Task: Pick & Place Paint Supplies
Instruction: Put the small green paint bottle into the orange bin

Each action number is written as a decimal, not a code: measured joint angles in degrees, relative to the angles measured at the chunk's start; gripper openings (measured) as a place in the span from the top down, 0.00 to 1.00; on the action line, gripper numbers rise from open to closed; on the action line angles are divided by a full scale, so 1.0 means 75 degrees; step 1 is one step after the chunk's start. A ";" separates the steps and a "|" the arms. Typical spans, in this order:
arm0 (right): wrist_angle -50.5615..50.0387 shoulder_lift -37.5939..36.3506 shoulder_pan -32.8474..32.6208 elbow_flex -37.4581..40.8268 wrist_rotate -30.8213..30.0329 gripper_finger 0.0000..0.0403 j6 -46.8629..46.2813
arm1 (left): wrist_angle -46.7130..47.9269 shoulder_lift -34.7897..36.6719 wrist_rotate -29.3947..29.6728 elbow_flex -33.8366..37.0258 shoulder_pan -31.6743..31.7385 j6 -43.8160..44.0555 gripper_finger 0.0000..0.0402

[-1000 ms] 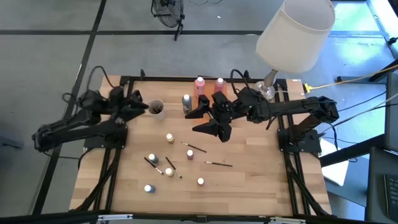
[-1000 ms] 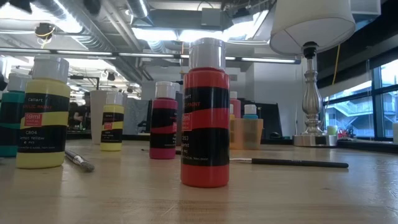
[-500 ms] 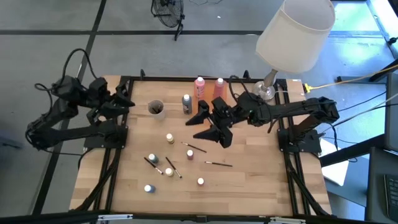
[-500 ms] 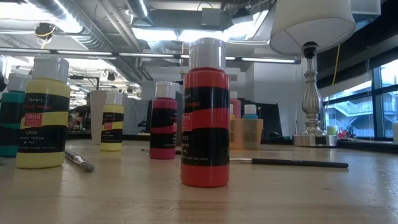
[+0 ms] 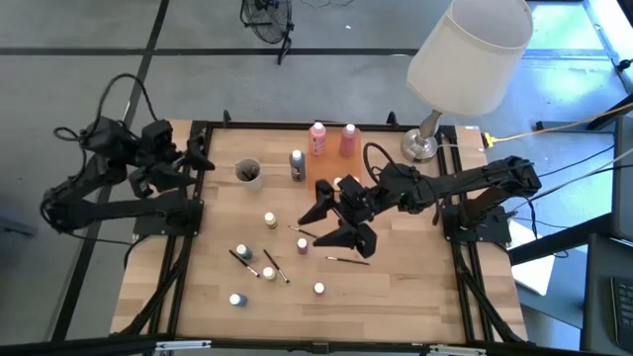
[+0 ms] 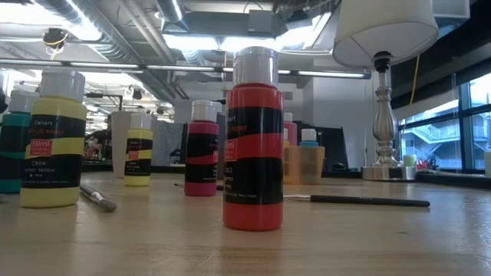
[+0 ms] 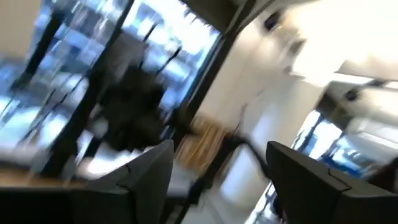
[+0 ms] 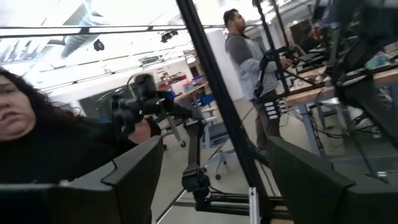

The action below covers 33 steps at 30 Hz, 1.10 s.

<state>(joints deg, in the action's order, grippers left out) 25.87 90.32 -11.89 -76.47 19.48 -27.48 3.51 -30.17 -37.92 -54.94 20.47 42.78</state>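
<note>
So right now my right gripper (image 5: 341, 229) is hanging out over the middle of the table (image 5: 415, 287) with its fingers spread wide and nothing between them, held high above a thin brush (image 5: 310, 234) and a little bottle (image 5: 302, 245). My left gripper (image 5: 198, 158) is moving near the table's left edge, also empty; from the wrist view its fingers look spread apart. The paint supplies are scattered all over: a cup (image 5: 248, 173) near the back left, two pink bottles (image 5: 317, 137) and a dark bottle (image 5: 297, 165) along the back, a white-capped yellow bottle (image 5: 269, 220) mid-table, more brushes (image 5: 346, 260) and tiny capped bottles (image 5: 318, 289) toward the front. What worries me is the crowding. If I drop onto that brush, my wide fingers could clip the small bottle next to it and tip it or send it rolling. The brush is thin and lies flat on the wood, so I reckon I could easily close over it and come up empty, or just skid it sideways. Also my right arm reaches in past the lamp (image 5: 469, 54), so a sloppy swing back could bump its base.
</note>
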 joint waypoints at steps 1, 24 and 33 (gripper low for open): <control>0.0002 0.0000 -0.0039 0.0000 0.0041 0.28 -0.0031 | -0.0707 -0.0091 0.0172 0.0003 -0.0123 0.0138 0.37; -0.0425 0.0000 -0.0530 0.0000 0.0869 0.28 -0.0219 | -0.4205 -0.3244 0.3355 -0.1407 -0.5611 -0.2148 0.36; -0.0587 0.0000 -0.0529 0.0000 0.1312 0.28 -0.0218 | 0.1160 -0.3988 0.7978 -0.4160 -0.7578 -0.4127 0.36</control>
<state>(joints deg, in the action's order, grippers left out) 21.47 90.32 -15.86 -76.47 29.32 -29.12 12.21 -60.08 21.92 -86.14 -36.37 11.84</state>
